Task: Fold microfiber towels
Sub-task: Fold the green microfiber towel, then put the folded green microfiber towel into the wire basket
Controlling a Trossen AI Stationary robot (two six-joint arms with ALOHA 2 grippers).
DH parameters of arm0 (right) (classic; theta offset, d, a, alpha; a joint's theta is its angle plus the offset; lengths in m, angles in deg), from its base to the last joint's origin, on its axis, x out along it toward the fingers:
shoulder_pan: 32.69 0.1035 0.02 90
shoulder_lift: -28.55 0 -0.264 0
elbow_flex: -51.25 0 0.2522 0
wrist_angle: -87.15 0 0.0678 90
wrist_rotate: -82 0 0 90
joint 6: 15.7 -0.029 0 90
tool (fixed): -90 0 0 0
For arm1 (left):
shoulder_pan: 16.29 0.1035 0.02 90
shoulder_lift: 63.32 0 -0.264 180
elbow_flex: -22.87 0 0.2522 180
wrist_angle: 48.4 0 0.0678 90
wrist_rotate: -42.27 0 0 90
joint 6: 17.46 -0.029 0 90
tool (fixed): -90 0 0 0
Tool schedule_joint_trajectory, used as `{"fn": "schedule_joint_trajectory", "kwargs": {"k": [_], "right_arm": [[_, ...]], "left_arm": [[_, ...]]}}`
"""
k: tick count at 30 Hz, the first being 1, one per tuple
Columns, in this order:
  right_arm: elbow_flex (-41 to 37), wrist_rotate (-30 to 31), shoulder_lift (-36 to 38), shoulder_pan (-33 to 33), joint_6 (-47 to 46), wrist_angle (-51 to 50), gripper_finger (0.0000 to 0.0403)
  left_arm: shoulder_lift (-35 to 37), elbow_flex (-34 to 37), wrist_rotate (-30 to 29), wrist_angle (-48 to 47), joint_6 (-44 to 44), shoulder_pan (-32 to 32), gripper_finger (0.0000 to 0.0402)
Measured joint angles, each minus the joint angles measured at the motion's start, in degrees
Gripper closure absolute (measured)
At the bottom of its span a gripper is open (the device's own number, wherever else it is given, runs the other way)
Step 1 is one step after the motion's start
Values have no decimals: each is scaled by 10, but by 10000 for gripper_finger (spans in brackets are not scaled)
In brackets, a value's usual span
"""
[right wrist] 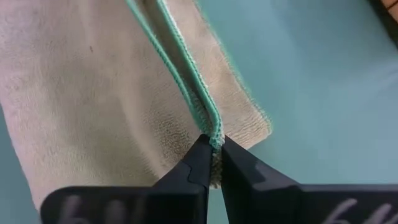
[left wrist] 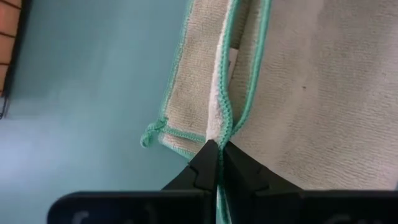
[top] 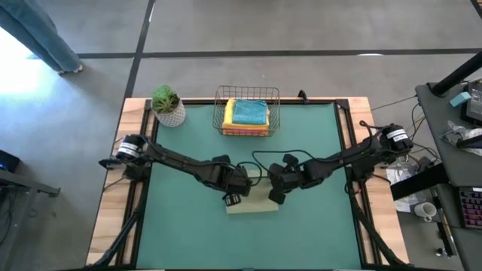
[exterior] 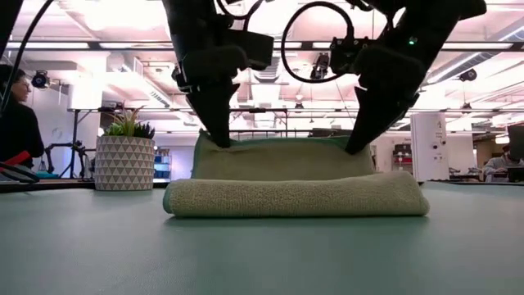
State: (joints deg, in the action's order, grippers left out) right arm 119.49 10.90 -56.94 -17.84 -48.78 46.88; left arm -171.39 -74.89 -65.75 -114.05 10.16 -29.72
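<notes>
Green mat: the green table mat (top: 316, 150) covers the middle of the high view, with wood table (top: 113, 218) edges showing at the left and right.
Plant: a small plant in a white pot (top: 167, 105) stands at the upper left corner of the mat; in the low view it sits at the left (exterior: 124, 156).
Left gripper: the left gripper (top: 233, 197) reaches in from the left side of the high view to just left of the middle. Its fingers (left wrist: 200, 171) are pinched tight on the green-stitched edge of the sage towel (left wrist: 323, 87).
Sage towel: the pale sage towel (top: 252, 203) lies low in the middle of the high view, between the two grippers. In the low view it is folded over, with a fat roll in front (exterior: 295, 197) and a back layer pulled up at both ends.
Basket: a wire basket (top: 276, 113) sits at the top middle of the high view. It holds a stack of folded towels, with the teal towel (top: 250, 111) on top, a yellow towel (top: 228, 113) under it and an orange towel (top: 245, 132) edge lower down.
Right gripper: the right gripper (top: 276, 196) comes in from the right side of the high view. Its fingers (right wrist: 199, 165) are nearly closed, pinching the stitched edge at the other end of the sage towel (right wrist: 81, 106).
Person: a person in dark clothes (exterior: 16, 123) is at the far left edge of the low view, behind the table.
</notes>
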Motion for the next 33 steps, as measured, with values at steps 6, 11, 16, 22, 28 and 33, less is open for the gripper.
{"fn": "schedule_joint_trajectory", "kwargs": {"k": [6, 11, 16, 22, 28, 33], "right_arm": [[6, 1, 0, -2, 1, -2, 361], [6, 4, 2, -4, 1, -5, 322], [12, -13, 36, -4, 14, -60, 294], [23, -34, 130, 2, 18, -148, 282], [4, -49, 226, 55, 18, -148, 288], [-27, -49, 255, 126, 22, -114, 294]], "left_arm": [[0, 1, 2, 3, -1, 0, 362], [0, 1, -1, 0, -2, 6, 301], [15, -4, 32, -45, -42, 14, 256], [50, -29, 34, -101, -42, 5, 246], [71, -41, 17, -77, -40, -63, 246], [59, -37, -54, -35, -56, -132, 246]]}}
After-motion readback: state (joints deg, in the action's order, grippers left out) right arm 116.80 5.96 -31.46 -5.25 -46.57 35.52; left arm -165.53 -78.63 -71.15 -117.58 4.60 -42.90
